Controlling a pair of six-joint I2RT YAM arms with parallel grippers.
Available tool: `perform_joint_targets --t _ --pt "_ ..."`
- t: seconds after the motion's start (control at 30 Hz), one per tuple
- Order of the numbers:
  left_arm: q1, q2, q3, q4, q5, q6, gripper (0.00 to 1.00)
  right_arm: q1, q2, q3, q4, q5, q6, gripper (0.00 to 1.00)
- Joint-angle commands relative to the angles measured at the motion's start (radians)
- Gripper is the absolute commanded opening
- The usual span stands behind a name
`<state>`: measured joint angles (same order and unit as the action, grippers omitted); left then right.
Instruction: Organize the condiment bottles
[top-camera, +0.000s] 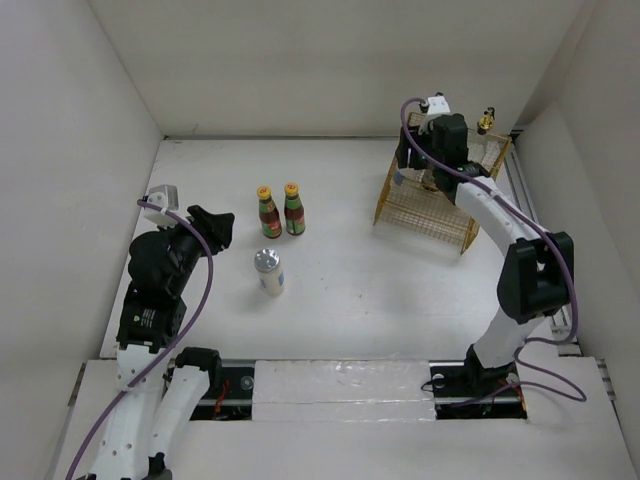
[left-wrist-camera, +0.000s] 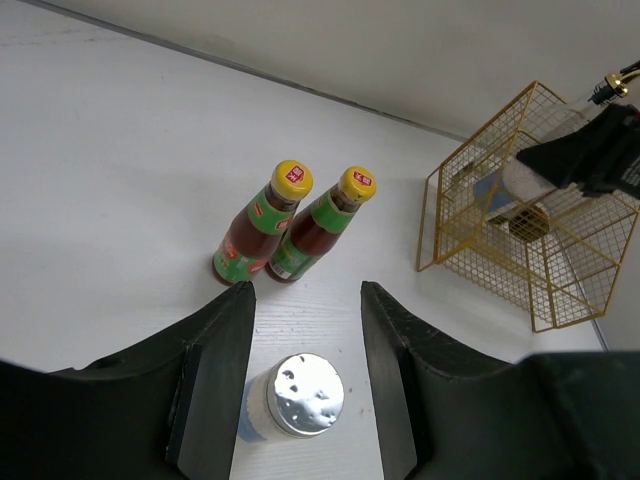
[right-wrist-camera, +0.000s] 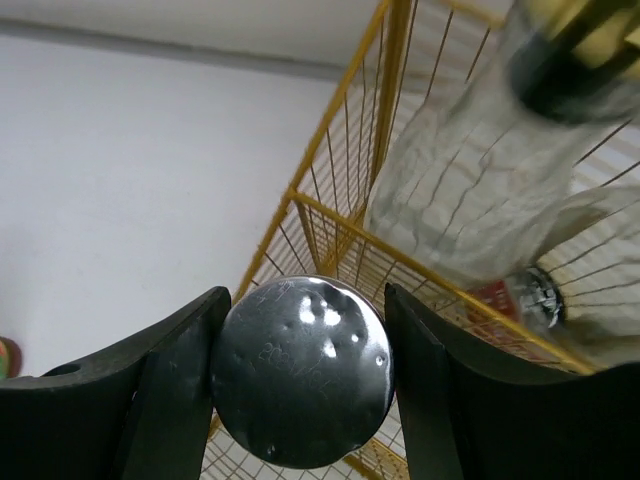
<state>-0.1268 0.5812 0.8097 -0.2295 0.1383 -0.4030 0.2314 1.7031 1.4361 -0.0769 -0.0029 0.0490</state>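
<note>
Two red-sauce bottles with yellow caps (top-camera: 265, 212) (top-camera: 293, 208) stand side by side at mid-table; the left wrist view shows them too (left-wrist-camera: 260, 225) (left-wrist-camera: 320, 225). A white silver-lidded shaker (top-camera: 269, 272) stands just in front of them. My left gripper (top-camera: 215, 222) hovers left of these, open and holding nothing; from its wrist the shaker (left-wrist-camera: 295, 395) appears between the fingers, clear of both. My right gripper (right-wrist-camera: 307, 295) is shut on a second shaker's silver lid (right-wrist-camera: 300, 370) over the yellow wire basket (top-camera: 430, 205). A clear gold-topped bottle (right-wrist-camera: 470, 170) is close beside it.
The basket (left-wrist-camera: 500, 240) sits at the back right against the right wall, with a gold bottle top (top-camera: 486, 122) showing at its far corner. White walls enclose the table on three sides. The right arm (top-camera: 500, 220) stretches over the basket's right side.
</note>
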Motion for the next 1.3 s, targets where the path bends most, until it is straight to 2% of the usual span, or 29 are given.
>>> perform_joint_targets --t 0.0,0.13,0.27,0.3,0.4,0.5,0.67,0.73,0.77,0.8,0.83,0.87,0.9,0.97,1.0,1.1,1.27 --pt "0.006 0.002 0.002 0.029 0.004 -0.003 0.42 0.006 0.044 -0.006 0.121 0.014 0.012 0.36" --pt "0.006 0.002 0.002 0.029 0.004 -0.003 0.44 0.016 0.084 -0.016 0.121 0.023 0.022 0.44" --pt "0.006 0.002 0.002 0.029 0.004 -0.003 0.45 0.016 0.084 -0.005 0.121 0.023 0.034 0.70" --pt "0.006 0.002 0.002 0.029 0.004 -0.003 0.45 0.016 0.064 -0.005 0.121 0.023 0.034 0.80" --pt "0.006 0.002 0.002 0.029 0.004 -0.003 0.46 0.025 0.006 0.006 0.112 0.032 0.034 0.94" --pt "0.006 0.002 0.002 0.029 0.004 -0.003 0.47 0.036 -0.058 0.006 0.101 0.063 0.025 0.98" --pt "0.006 -0.007 0.002 0.029 0.004 -0.003 0.47 0.115 -0.154 -0.029 0.101 0.073 -0.032 0.98" --pt "0.006 0.002 0.002 0.029 0.004 -0.003 0.47 0.169 -0.168 -0.043 0.101 0.060 -0.032 0.86" --pt "0.006 0.002 0.002 0.029 0.004 -0.003 0.47 0.189 -0.168 -0.061 0.115 0.043 -0.041 0.53" --pt "0.006 0.002 0.002 0.029 0.004 -0.003 0.47 0.212 -0.168 -0.074 0.130 -0.006 -0.041 0.34" --pt "0.006 -0.009 0.002 0.029 0.004 -0.003 0.47 0.267 -0.168 -0.086 0.162 -0.026 -0.053 0.22" --pt "0.006 -0.009 0.002 0.029 0.004 -0.003 0.46 0.296 -0.157 -0.095 0.175 -0.041 -0.064 0.17" --pt "0.006 -0.009 0.002 0.029 0.004 -0.003 0.44 0.324 -0.145 -0.095 0.175 -0.057 -0.064 0.17" --pt "0.006 0.000 0.002 0.029 0.004 -0.003 0.44 0.402 -0.114 -0.083 0.184 -0.078 -0.078 0.35" --pt "0.006 -0.009 0.002 0.029 0.004 -0.003 0.44 0.425 -0.077 -0.063 0.184 -0.092 -0.089 0.60" --pt "0.006 -0.009 0.002 0.029 -0.005 -0.003 0.44 0.493 0.001 -0.017 0.184 -0.092 -0.098 0.85" --pt "0.006 -0.009 -0.007 0.029 -0.005 -0.003 0.44 0.528 0.116 0.059 0.184 -0.091 -0.098 0.86"
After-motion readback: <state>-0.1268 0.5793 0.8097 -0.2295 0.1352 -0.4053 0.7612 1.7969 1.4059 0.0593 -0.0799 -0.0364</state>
